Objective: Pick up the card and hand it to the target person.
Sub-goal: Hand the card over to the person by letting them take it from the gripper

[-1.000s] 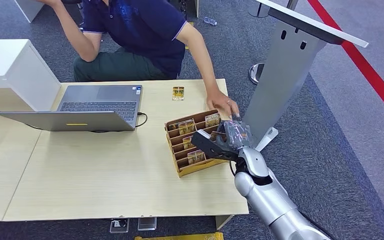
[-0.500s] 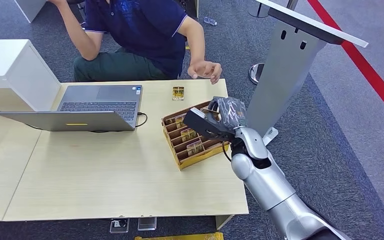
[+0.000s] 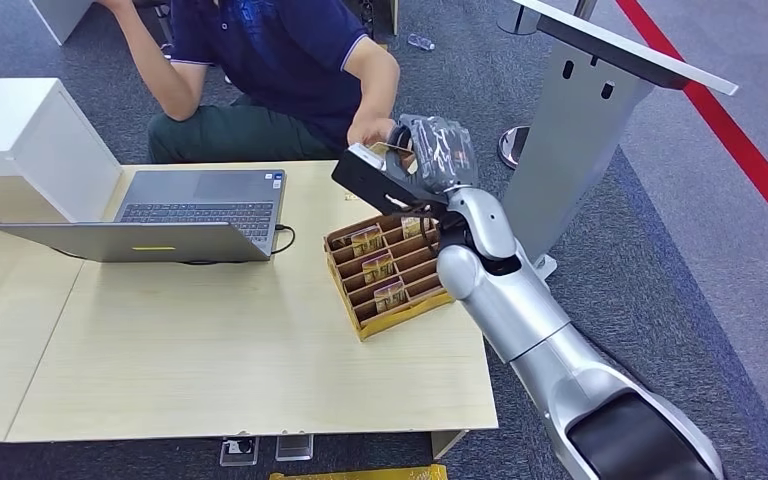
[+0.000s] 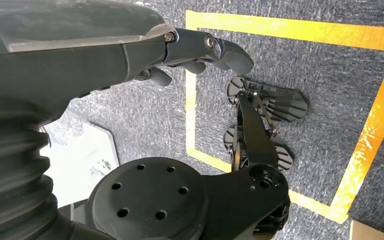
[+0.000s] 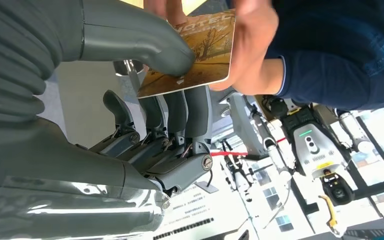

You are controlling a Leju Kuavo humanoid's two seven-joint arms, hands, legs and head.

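In the head view the right hand (image 3: 430,150) was raised above the far edge of the table (image 3: 210,340), beyond the card rack (image 3: 385,272), so that the card could meet the person's hand (image 3: 370,130); open floor lay beside the table on the rack's side, while the laptop (image 3: 175,215) sat well apart on the rack's other side. In the left wrist view the left hand (image 4: 195,50) hung over the floor with fingers extended, holding nothing. In the right wrist view the thumb pinned the card (image 5: 200,55) against the fingers (image 5: 180,112), and the person's hand (image 5: 250,40) gripped the card's other end, judged ready for release.
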